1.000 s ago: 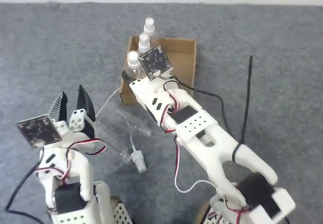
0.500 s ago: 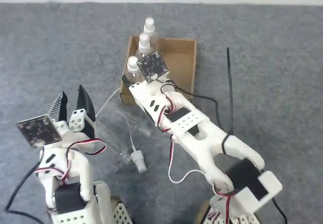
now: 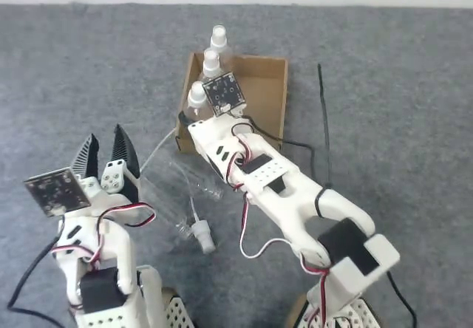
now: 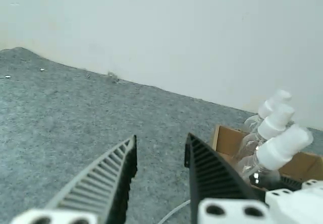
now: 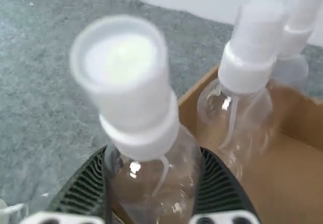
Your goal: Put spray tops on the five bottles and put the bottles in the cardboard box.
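Note:
The cardboard box (image 3: 267, 95) stands at the middle back. Two clear bottles with white spray tops (image 3: 212, 62) stand at its far left corner. My right gripper (image 5: 151, 196) is shut on a third capped bottle (image 5: 146, 163) at the box's left wall (image 3: 196, 95); whether it rests inside I cannot tell. Two uncapped clear bottles lie on the carpet between the arms, and a loose spray top (image 3: 201, 234) with its tube sits just in front of them. My left gripper (image 3: 105, 153) hovers open over the carpet to the left, holding nothing.
Grey carpet (image 3: 384, 62) covers the table out to a white wall at the back. A black cable (image 3: 324, 121) stands up to the right of the box. The box's right half (image 3: 266, 84) holds nothing.
The right arm has swung its rear links to the left and eased the held bottle slightly lower at the box's left wall. The cable shifted left. The left arm has stayed still.

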### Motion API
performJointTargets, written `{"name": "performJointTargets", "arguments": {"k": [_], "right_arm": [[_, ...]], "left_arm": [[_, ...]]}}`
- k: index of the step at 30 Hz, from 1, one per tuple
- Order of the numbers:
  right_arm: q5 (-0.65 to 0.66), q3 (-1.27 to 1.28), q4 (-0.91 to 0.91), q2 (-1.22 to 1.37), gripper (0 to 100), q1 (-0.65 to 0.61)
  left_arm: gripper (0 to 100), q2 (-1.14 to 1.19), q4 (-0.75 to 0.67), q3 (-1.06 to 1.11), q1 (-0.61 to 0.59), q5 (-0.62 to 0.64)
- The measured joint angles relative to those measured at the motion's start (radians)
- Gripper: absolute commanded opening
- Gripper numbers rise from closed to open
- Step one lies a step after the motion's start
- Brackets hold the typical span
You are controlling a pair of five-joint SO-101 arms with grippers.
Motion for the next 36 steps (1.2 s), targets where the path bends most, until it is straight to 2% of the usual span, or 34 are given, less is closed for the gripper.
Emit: {"name": "performJointTargets", "arguments": {"k": [15,21,30,36], "right_arm": [[-0.003,-0.031,0.000,0.068,2.0,0.000],[-0.003,-0.041,-0.002,0.078,14.4,-0.002],[-0.005,-0.046,0.014,0.078,16.4,-0.002],[-0.005,-0.046,0.020,0.078,26.2,-0.002]], "left_arm": [[14,0.000,0.000,0.000,0.000,0.000],[14,0.000,0.000,0.000,0.000,0.000],[14,0.000,0.000,0.000,0.000,0.000],[14,0.000,0.000,0.000,0.000,0.000]]}}
